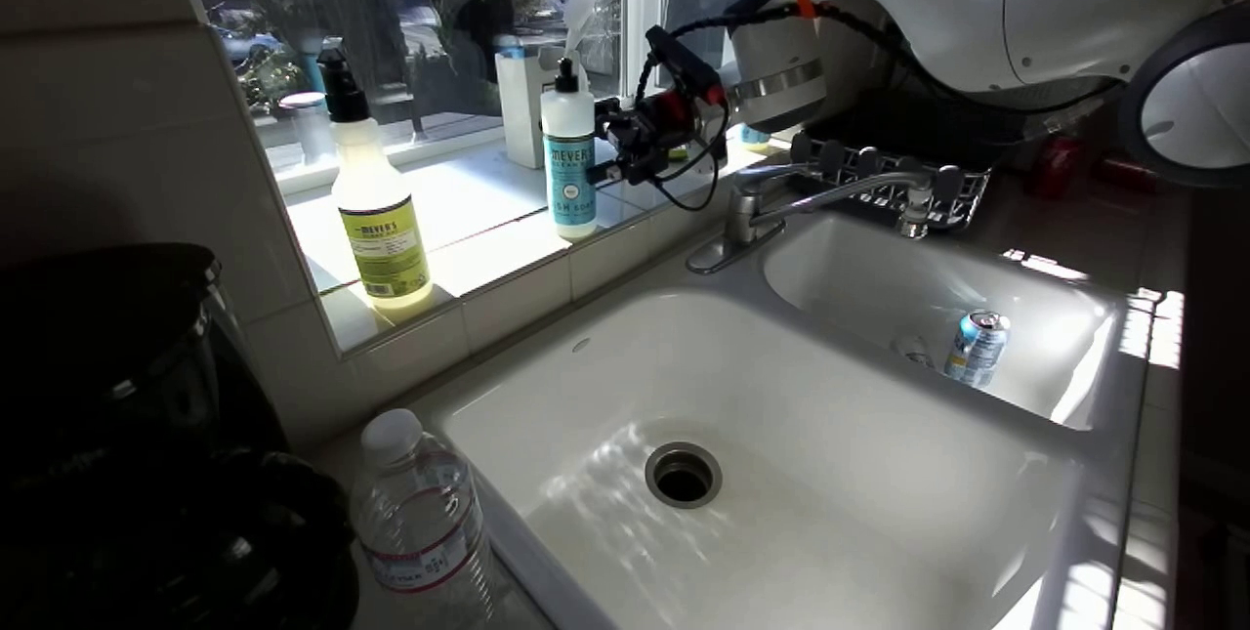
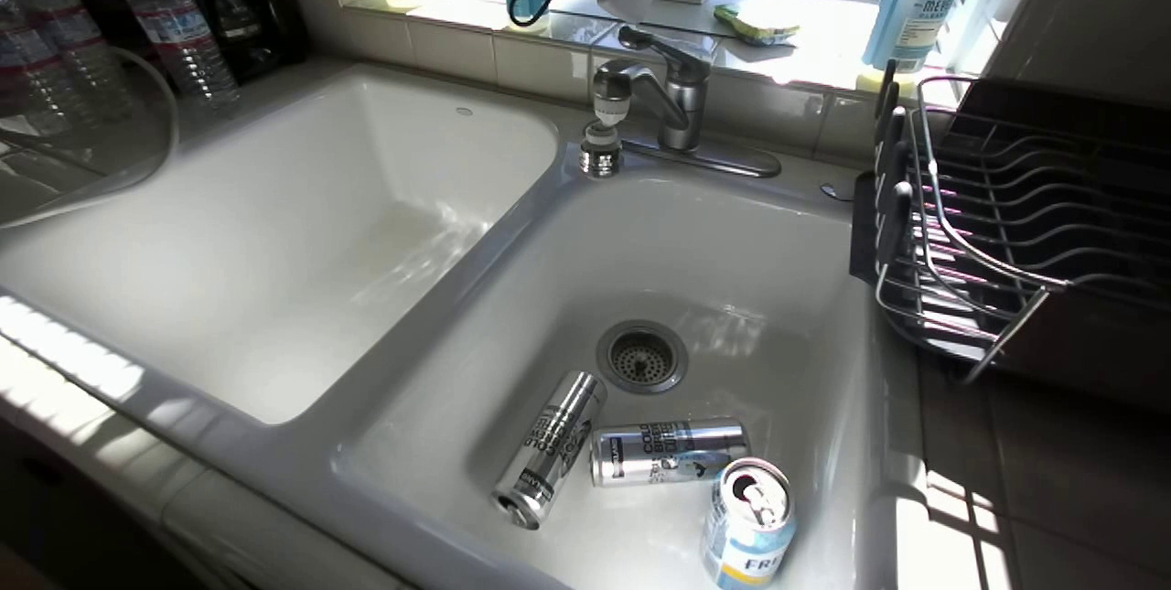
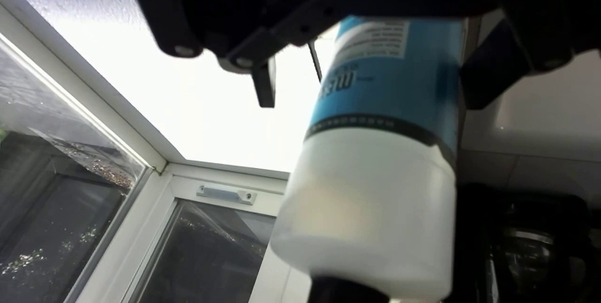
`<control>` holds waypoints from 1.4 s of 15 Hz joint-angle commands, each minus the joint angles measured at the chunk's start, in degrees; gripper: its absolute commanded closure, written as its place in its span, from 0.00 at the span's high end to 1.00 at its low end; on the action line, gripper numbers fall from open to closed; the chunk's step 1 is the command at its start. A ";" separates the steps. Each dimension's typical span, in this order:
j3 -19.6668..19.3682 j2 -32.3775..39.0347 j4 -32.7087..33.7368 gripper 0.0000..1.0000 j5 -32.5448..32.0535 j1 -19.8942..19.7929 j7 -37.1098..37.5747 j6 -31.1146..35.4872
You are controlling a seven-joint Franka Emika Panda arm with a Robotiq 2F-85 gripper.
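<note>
My fingers (image 3: pixel 495 68) are parted around the blue-labelled soap bottle (image 3: pixel 375 167) rather than clamped on it: the one nearer the window (image 3: pixel 56 209) stands clear, and I cannot tell whether its partner touches. The soap bottle stands upright between them on the table (image 1: pixel 488 249) (a tiled ledge, really), its long axis vertical and its black cap (image 1: pixel 566 78) pointing up. Its shoulder is translucent, yet I cannot make out a liquid level. Ahead of my fingers, beyond the soap bottle, a lime-labelled pump bottle (image 1: pixel 381 230) shows pale yellow at its base. Below my fingers and past the faucet (image 1: pixel 744 218), a sink basin (image 2: pixel 714 233) holds two silver cans (image 2: pixel 549 448) lying down and one opened blue-and-white can (image 2: pixel 750 531) standing, its inside dark. In an exterior view the top edge cuts off the soap bottle and my fingers are hard to make out; in the upside-down wrist view the black cap is cropped.
</note>
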 commanded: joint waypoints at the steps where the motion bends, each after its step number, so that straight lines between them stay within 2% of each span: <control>1: 1.30 3.81 5.04 1.00 1.26 -1.12 2.58 -2.85; 3: 1.71 4.77 6.25 0.99 1.40 -1.37 3.17 -3.61; 4: 1.91 5.20 6.86 0.83 1.42 -1.46 3.47 -3.78; 5: 2.06 5.55 7.27 0.74 1.45 -1.51 3.74 -3.79; 6: 2.18 5.81 7.66 0.70 1.37 -1.56 4.06 -3.75; 9: 2.57 6.60 8.75 0.46 1.31 -1.73 5.11 -3.63; 14: 2.96 7.51 9.99 0.45 1.26 -1.96 6.21 -3.48; 15: 3.01 7.60 10.24 0.37 1.19 -1.98 6.25 -3.48; 21: 2.47 6.11 10.29 0.34 -1.01 -1.10 5.83 -4.44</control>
